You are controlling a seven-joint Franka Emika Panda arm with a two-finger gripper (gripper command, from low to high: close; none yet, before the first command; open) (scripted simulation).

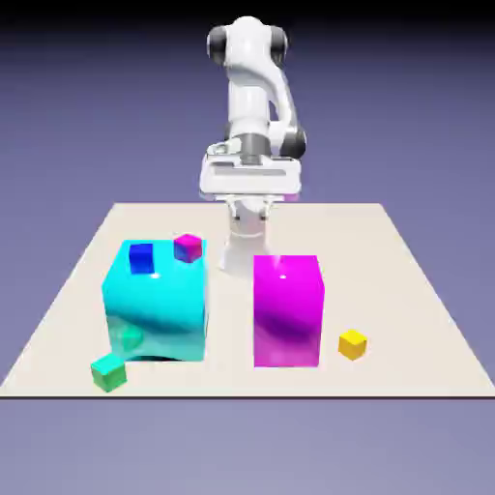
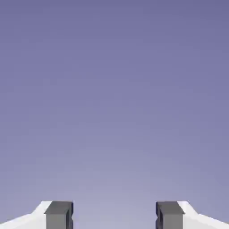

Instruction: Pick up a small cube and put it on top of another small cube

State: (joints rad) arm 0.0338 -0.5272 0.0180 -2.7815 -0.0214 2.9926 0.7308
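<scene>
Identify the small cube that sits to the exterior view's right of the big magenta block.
The small yellow cube. It's the only small cube on that side; the green, blue and magenta ones are all left of the block.

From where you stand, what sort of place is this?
Probably a computer-made test scene: a white robot arm, glossy colored blocks on a pale tabletop, and a blank blue-violet backdrop.

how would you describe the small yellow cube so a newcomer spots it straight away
Find the big magenta block, the one without the other cubes beside or on it. Just off its side toward the exterior view's right, low on the pale tabletop, sits a tiny cube. It is the only yellow one; the other small cubes are green, blue and magenta.
</scene>
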